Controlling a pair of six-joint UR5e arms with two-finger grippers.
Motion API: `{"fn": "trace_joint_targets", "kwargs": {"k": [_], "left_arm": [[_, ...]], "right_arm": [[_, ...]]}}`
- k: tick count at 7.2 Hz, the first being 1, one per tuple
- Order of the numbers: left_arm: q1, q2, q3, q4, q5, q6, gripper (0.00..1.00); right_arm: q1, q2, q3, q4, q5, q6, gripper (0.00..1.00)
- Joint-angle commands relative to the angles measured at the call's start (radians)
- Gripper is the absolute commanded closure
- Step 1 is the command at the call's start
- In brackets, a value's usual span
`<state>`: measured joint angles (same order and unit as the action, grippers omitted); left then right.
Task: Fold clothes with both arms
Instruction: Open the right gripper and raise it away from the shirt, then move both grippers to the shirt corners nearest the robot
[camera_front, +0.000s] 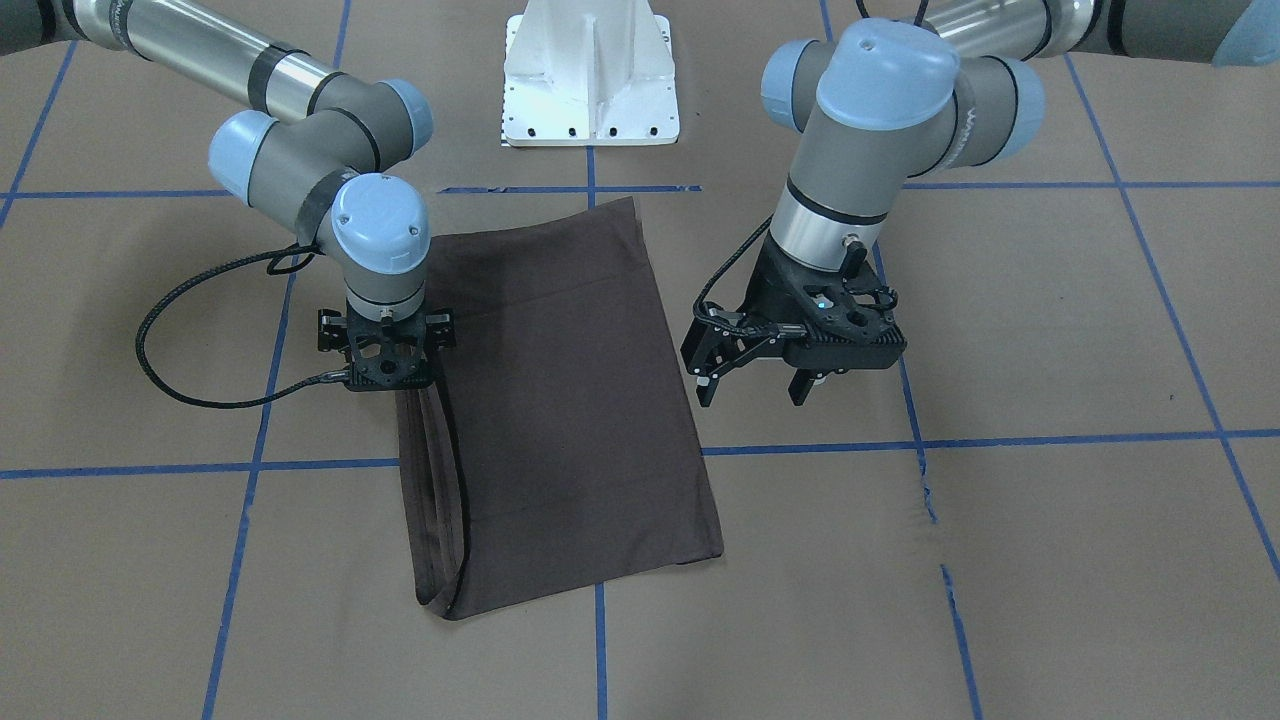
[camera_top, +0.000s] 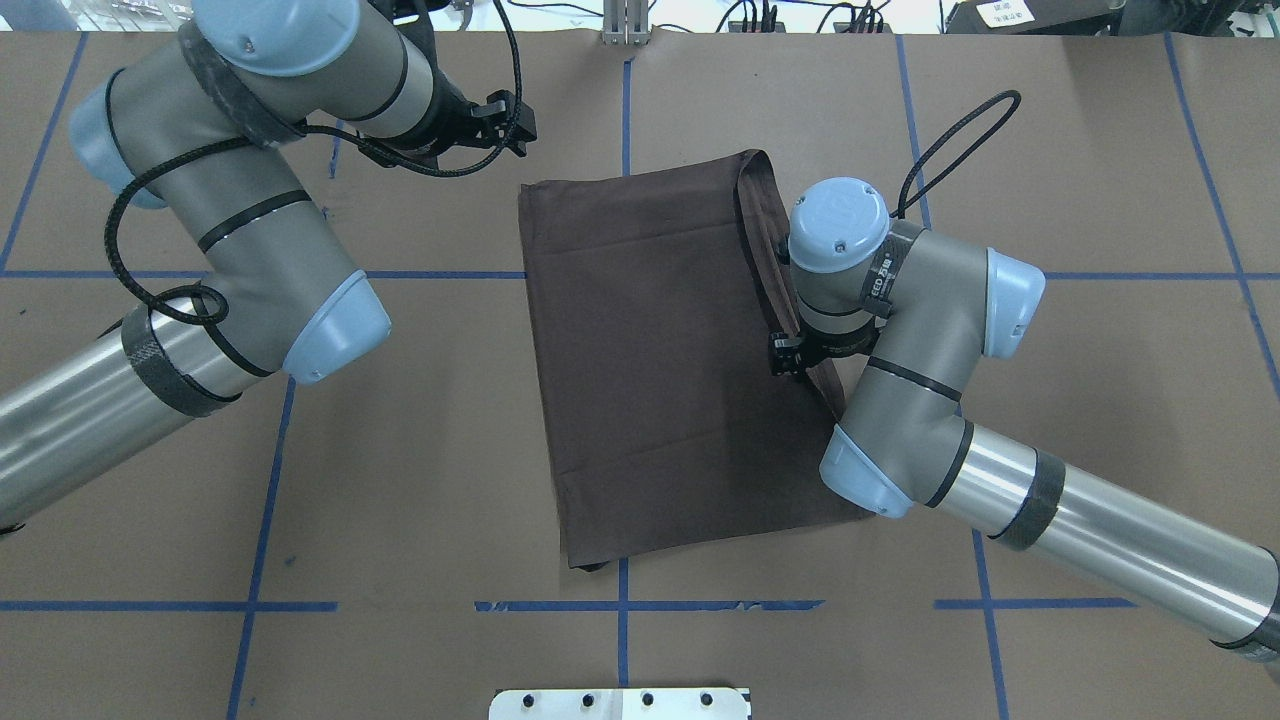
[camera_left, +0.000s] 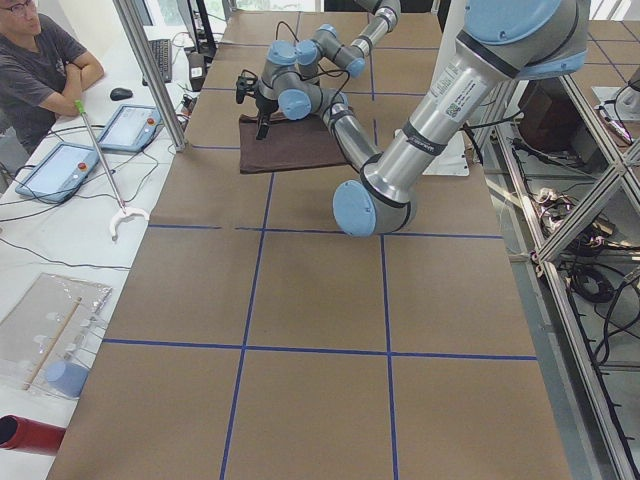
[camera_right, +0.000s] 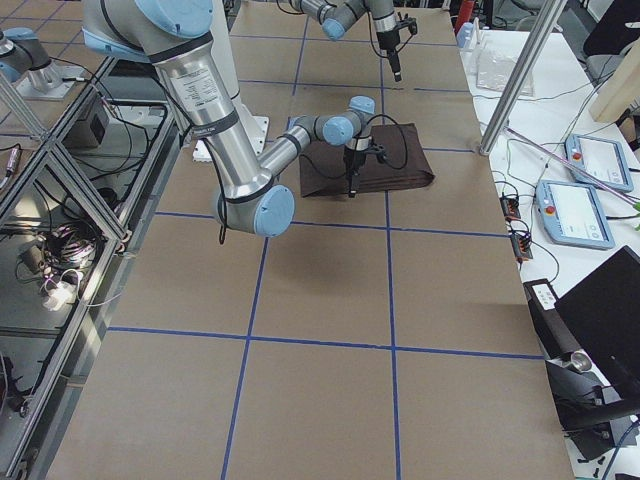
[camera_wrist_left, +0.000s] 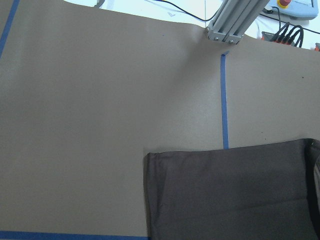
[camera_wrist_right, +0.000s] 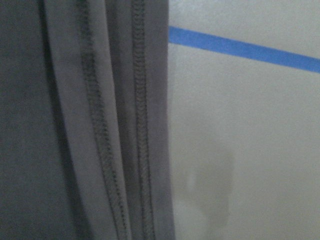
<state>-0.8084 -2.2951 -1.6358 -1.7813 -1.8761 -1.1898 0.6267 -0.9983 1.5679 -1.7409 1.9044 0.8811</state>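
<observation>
A dark brown T-shirt (camera_front: 570, 400) is lying folded into a long, flat rectangle on the brown paper-covered table (camera_front: 1050, 560), near the middle and in front of the white pedestal base (camera_front: 590, 80), its long sides running away from the robot at a slight slant across the blue tape lines (camera_front: 1000, 440). The right gripper (camera_front: 392, 385) is pointing straight down at the shirt's long edge on the robot's right. Its wrist camera is looking closely at the stacked, stitched hems (camera_wrist_right: 100, 125) lying beside bare table. Its fingers are hiding under the wrist and camera mount, so I cannot tell how wide they are standing or whether they are pinching the cloth. The left gripper (camera_front: 757, 385) is hanging above bare table just off the shirt's opposite long edge, towards the far corner, with its jaws standing wide apart and nothing between them. Its wrist camera is looking down on a square corner of the shirt. On the white side bench a clear plastic pouch (camera_left: 50, 330) is lying flat with thin sticks showing through it. I cannot tell whether the pale blue round thing (camera_left: 66, 378) at its near corner is sitting inside it.
</observation>
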Motion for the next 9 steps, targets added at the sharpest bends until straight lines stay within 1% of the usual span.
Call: {"fn": "trace_joint_targets", "kwargs": {"k": [1, 2, 3, 4, 5, 6, 7, 8, 9], "left_arm": [[0.000, -0.003, -0.001, 0.000, 0.000, -0.001, 0.00], [0.000, 0.003, -0.006, 0.000, 0.000, -0.001, 0.00], [0.000, 0.005, -0.010, 0.000, -0.002, -0.001, 0.00], [0.003, 0.005, -0.013, 0.012, -0.005, -0.004, 0.00], [0.011, 0.057, -0.047, 0.026, -0.055, -0.029, 0.00], [0.084, 0.148, -0.135, 0.017, -0.073, -0.186, 0.00], [0.175, 0.176, -0.198, 0.023, -0.054, -0.308, 0.00], [0.301, 0.178, -0.203, 0.023, -0.007, -0.499, 0.00], [0.437, 0.174, -0.196, 0.026, 0.076, -0.613, 0.00]], "right_arm": [[0.046, -0.022, -0.002, -0.006, 0.001, -0.057, 0.00], [0.100, -0.057, 0.006, 0.000, 0.008, -0.126, 0.00], [0.137, -0.054, 0.030, 0.000, 0.046, -0.129, 0.00], [0.177, -0.052, 0.084, 0.003, 0.112, -0.126, 0.00], [0.186, -0.049, 0.142, 0.003, 0.143, -0.123, 0.00], [0.192, -0.049, 0.184, 0.003, 0.172, -0.114, 0.00], [0.192, -0.045, 0.219, 0.004, 0.194, -0.061, 0.00], [0.191, -0.045, 0.256, 0.004, 0.206, -0.016, 0.00], [0.189, -0.045, 0.270, 0.006, 0.247, 0.007, 0.00]]}}
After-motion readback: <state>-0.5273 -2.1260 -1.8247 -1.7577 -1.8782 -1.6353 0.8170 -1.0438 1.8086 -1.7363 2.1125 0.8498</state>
